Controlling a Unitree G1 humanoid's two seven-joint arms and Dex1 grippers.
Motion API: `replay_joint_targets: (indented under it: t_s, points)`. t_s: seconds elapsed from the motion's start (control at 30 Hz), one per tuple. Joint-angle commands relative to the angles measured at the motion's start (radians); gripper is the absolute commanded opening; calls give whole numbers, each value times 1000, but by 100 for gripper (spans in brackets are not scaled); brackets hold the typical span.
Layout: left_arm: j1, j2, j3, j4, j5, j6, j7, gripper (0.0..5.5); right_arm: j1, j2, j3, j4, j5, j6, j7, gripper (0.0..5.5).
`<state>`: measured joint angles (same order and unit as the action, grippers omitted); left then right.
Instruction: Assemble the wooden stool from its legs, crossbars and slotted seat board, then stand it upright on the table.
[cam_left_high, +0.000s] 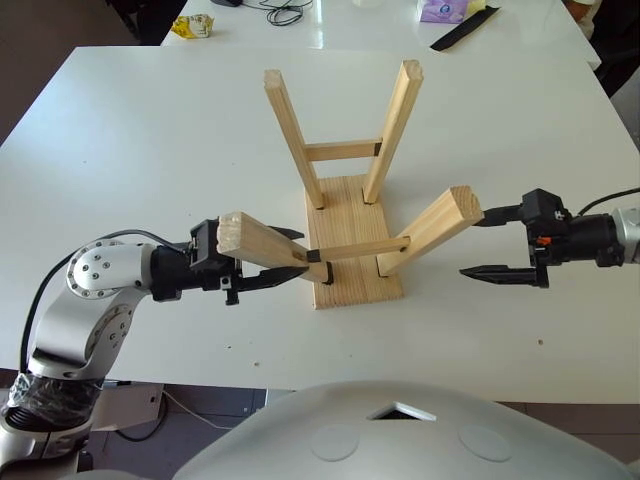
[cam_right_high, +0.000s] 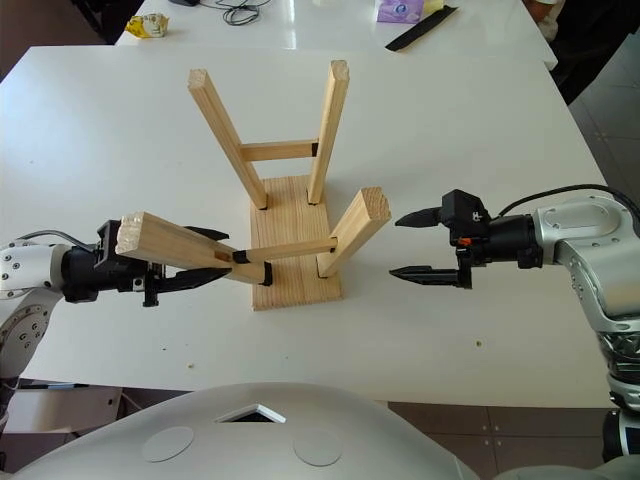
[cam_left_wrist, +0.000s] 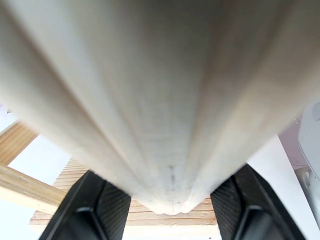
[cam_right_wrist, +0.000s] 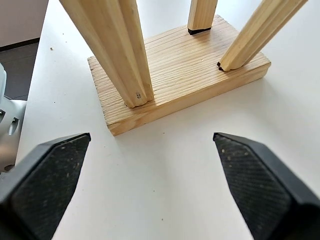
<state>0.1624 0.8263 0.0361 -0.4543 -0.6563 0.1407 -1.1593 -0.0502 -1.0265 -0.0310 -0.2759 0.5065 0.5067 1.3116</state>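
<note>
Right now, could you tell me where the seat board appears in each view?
Left eye: seat board, table centre.
Right eye: seat board, centre.
Left wrist: seat board behind the leg in left gripper.
Right wrist: seat board beyond the open right gripper.
Landmark: the legs standing in it.

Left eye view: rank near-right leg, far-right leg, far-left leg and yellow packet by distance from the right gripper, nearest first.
From the right gripper:
1. near-right leg, tilted, just beside it.
2. far-right leg, farther back on the seat board.
3. far-left leg, back left.
4. yellow packet, far back left.
</note>
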Motion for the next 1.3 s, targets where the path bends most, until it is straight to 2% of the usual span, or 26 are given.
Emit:
replay_joint_targets:
  t_s: [0.03, 0.27, 0.43, 0.53, 0.73, 1.03, 1.3]
  points:
    - [33, 30, -44, 34, 90, 36, -4, 206, -39, 15, 36, 13, -33, -29, -4, 453]
    - [25, 8, -60, 40, 112, 15, 36, 206, -100, 27, 73, 64, -60, -50, 11, 453]
    - [16, 4, -66, 50, 127, -1, 60, 206, -140, 30, 73, 68, -32, 26, 9, 453]
    - [18, 16, -71, 51, 131, -8, 55, 206, -149, 66, 51, 84, -36, -46, 7, 453]
    - [4, 25, -83, 58, 138, -12, 45, 206, -170, 61, 66, 101, -41, -100, 67, 453]
    - [-27, 55, -82, 87, 131, -10, 7, 206, -184, 50, 67, 60, -22, -83, 126, 453]
    - [-111, 48, -103, 127, 103, 46, -5, 206, -213, 109, 115, 24, -19, -69, 110, 453]
